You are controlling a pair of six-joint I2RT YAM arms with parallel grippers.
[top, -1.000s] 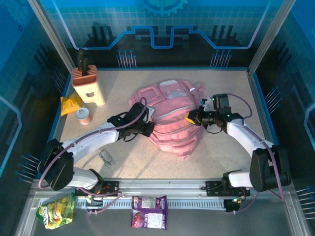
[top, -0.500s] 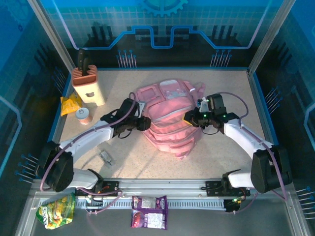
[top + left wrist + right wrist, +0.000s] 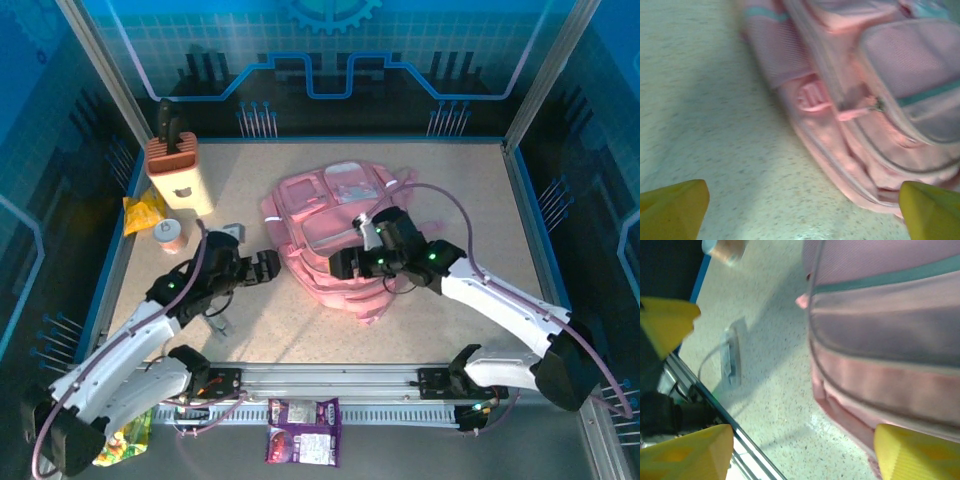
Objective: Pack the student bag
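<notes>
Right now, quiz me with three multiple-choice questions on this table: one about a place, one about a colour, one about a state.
1. Where on the table does the knife block stand? A far left corner; B near right corner; C centre.
2. What colour is the backpack? A blue; B pink; C green.
3. How is the left hand? A open, holding nothing; B shut on a strap; C shut on a cup.
Answers: 1 A, it stands by the far left wall. 2 B, its fabric is mostly pink. 3 A, its fingers stand wide apart beside the backpack.
</notes>
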